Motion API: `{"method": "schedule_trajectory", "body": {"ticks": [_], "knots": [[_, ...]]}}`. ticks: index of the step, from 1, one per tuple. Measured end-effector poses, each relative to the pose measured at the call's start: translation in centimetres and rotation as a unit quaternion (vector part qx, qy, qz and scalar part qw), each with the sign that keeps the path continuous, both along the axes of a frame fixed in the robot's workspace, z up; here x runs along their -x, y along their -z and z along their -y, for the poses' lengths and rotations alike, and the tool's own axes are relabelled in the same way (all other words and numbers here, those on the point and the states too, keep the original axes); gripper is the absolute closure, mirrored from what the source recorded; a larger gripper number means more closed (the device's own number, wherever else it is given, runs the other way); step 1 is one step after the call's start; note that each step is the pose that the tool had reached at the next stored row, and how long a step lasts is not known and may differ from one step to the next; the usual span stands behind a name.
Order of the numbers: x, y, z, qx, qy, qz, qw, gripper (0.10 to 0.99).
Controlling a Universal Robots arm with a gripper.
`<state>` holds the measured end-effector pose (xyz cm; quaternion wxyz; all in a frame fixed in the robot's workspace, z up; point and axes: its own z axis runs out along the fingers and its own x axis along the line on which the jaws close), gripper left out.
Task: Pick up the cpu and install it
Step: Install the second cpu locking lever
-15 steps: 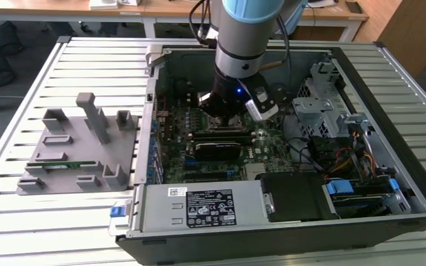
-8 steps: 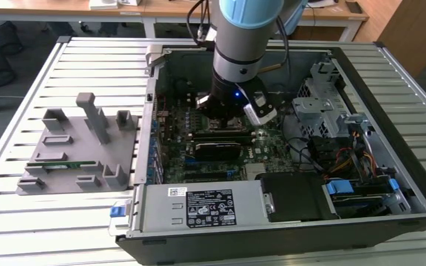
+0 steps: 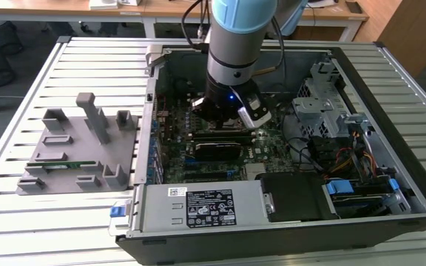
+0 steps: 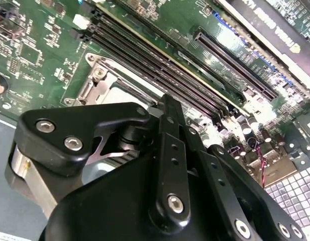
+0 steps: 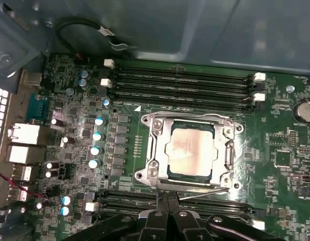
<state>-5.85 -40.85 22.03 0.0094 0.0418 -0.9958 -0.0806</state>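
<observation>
Black fingers (image 5: 165, 213) of ours look pressed together, holding nothing, just beside the socket (image 5: 191, 151) edge; we see the cpu (image 5: 190, 151) seated in it, just beyond our fingertips

Slatted metal table (image 3: 28, 221); wooden desks (image 3: 168, 8) behind.

Exterior view high above the case (image 3: 390, 61); both wrist views near its motherboard (image 5: 275, 150).
</observation>
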Motion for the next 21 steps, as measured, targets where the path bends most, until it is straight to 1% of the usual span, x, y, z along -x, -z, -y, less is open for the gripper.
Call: {"method": "schedule_trajectory", "body": {"ticks": [4, 11, 12, 15, 16, 17, 21], "knots": [[0.14, 0.35, 0.07, -0.0028, 0.000, -0.0001, 1.0000, 0.980], [0.16, 1.24, 0.10, -0.0072, 0.000, -0.0002, 1.0000, 0.980], [0.16, 1.27, 0.14, -0.0108, 0.000, -0.0002, 0.9999, 0.980], [0.16, 1.29, 0.38, -0.0290, 0.000, -0.0001, 0.9996, 0.980], [0.16, 1.30, 0.51, -0.0332, 0.000, -0.0001, 0.9994, 0.980], [0.17, 1.30, 0.65, -0.0356, 0.000, -0.0001, 0.9994, 0.980], [0.20, 1.32, 1.33, -0.0403, 0.000, -0.0001, 0.9992, 0.980]]}}
